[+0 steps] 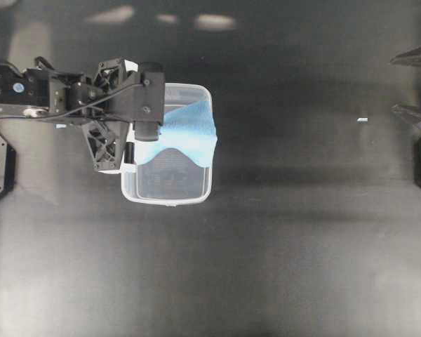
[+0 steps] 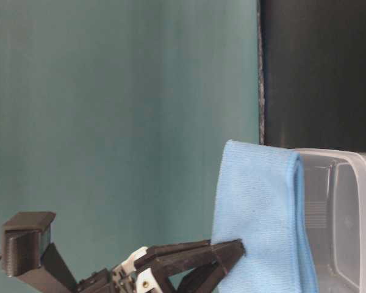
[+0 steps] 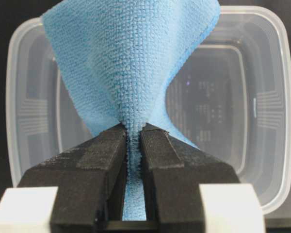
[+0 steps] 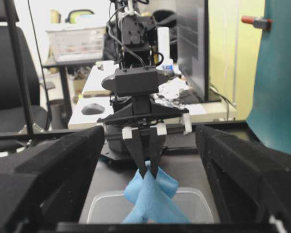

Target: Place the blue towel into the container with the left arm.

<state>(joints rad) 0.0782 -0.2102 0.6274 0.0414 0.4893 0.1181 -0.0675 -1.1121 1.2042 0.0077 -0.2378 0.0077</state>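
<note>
A dark table (image 1: 288, 232) fills the overhead view, and a teal backdrop (image 2: 122, 110) is seen behind it in the table-level view. The left arm (image 1: 49, 95) is stretched in from the left edge of the overhead view, its wrist ending over the left rim of the container (image 1: 196, 193). The container, a clear rectangular tub with rounded corners, is set on the table left of centre, upright, and its bare floor is visible in the nearer half. The blue towel (image 3: 131, 63) is pinched by one bunched part between the fingers of the left gripper (image 3: 134, 138), whose jaws are drawn almost together with only the fold of cloth between them. From that pinch the cloth is fanned out over the container; in the overhead view it is draped across the tub's upper half, reaching its right rim. In the table-level view the towel (image 2: 259, 213) is seen hanging in a fold just beside the tub's wall. At the right edge of the overhead view the right gripper (image 1: 415, 84) is held well apart from the tub, its pointed fingers spread wide with nothing between them.
</note>
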